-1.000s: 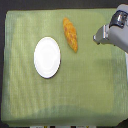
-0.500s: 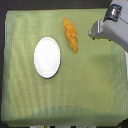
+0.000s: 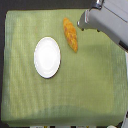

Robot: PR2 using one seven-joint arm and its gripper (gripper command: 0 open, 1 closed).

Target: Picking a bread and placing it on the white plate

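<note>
The bread [image 3: 70,35] is a golden-orange elongated loaf lying on the green cloth [image 3: 85,85], near its far edge. The white plate [image 3: 47,56] sits flat on the cloth, toward the exterior view's left of the bread and a little nearer, with nothing on it. My gripper [image 3: 82,23] reaches in from the upper right corner on a grey arm [image 3: 107,22]. Its tip is just to the exterior view's right of the bread's upper end, and holds nothing that I can see. The image is too blurred to show how the jaws stand.
The green cloth covers nearly the whole table. Its edges run close to the frame on the exterior view's left, top and bottom. The grey arm fills the upper right corner above the cloth.
The gripper has moved toward the exterior view's left and upward in the image, closing in on the bread's upper end. Bread and plate have not moved.
</note>
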